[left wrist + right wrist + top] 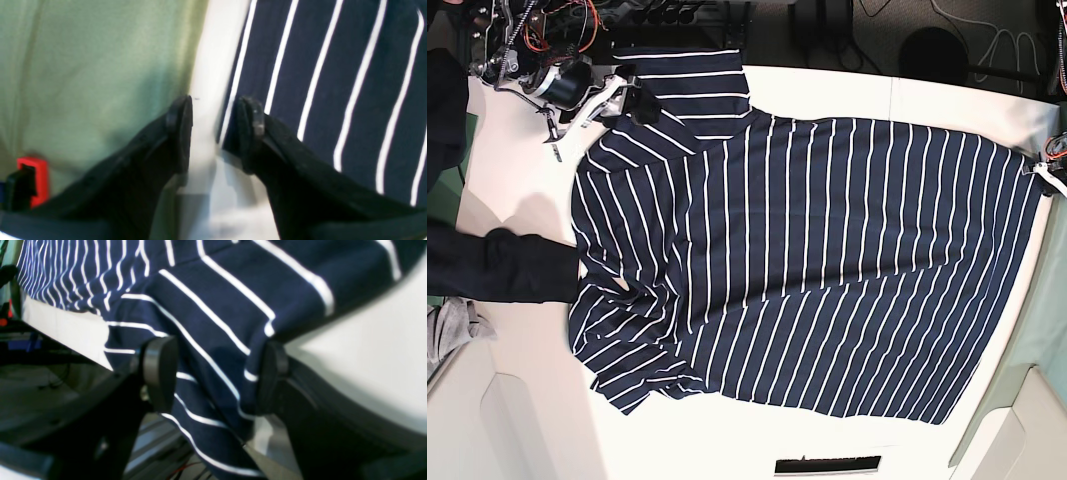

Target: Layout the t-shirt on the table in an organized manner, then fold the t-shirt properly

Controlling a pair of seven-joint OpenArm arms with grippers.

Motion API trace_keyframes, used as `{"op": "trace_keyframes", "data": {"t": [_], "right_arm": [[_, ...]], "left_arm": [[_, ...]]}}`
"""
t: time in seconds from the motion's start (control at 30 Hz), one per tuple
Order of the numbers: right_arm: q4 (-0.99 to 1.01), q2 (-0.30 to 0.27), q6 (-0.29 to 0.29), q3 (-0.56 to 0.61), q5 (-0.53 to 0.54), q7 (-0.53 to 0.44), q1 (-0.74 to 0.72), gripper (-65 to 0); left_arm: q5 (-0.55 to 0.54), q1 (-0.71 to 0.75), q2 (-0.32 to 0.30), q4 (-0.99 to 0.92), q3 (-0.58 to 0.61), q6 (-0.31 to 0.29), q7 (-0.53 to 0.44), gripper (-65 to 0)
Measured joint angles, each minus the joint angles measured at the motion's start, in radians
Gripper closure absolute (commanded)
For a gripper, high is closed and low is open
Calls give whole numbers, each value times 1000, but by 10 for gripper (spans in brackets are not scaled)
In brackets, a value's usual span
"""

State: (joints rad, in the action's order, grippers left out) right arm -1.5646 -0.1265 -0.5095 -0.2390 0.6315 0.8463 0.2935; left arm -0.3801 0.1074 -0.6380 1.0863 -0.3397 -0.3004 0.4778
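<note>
Surface: white table [527,400], only a little larger than the shirt, with a green floor showing past its far end.
Shirt position: the t-shirt [827,260] lies spread nearly flat on the surface. Its long axis runs across the base view, collar end at that view's left, hem at its right.
Sleeves: one sleeve [692,85] reaches over the top edge of the surface; the other sleeve [627,370] rests flat near the bottom edge, a little wrinkled.
Right arm: the right gripper [217,373] is at the sleeve on the top edge. Its fingers [160,370] stand wide apart with the striped cloth hanging loose between them; the cloth touches one finger but is not pinched.
Left arm: the left gripper [213,133] hovers at the hem end. Its fingers [181,130] stand moderately apart and hold nothing; one is over the floor side, the other is just above the hem edge, with a strip of white surface between them.
Key relation: the shirt lies between the two arms along its long axis, so each arm is nearest to one end.
Stage, as I judge: the laying out looks almost finished, and the folding is not yet begun.
Other things: a plain dark garment [497,265] and a grey cloth [452,330] lie at the collar side, the dark one touching the shirt.
</note>
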Motion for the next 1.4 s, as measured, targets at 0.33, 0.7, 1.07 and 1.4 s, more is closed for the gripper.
{"op": "trace_keyframes", "data": {"t": [0.33, 0.7, 1.07, 1.4], "right_arm": [[0, 0, 0, 5, 0, 0, 0, -362], [0, 0, 0, 5, 0, 4, 0, -362], [1, 0, -11, 5, 61, 46, 1, -362], [5, 0, -27, 6, 93, 99, 5, -31]], "left_arm": [[1, -5, -5, 0, 0, -66, -5, -254], [-66, -6, 6, -66, 0, -138, 5, -278], [-150, -11, 4, -113, 0, -225, -2, -277], [-196, -11, 6, -113, 0, -327, 4, 0]]}}
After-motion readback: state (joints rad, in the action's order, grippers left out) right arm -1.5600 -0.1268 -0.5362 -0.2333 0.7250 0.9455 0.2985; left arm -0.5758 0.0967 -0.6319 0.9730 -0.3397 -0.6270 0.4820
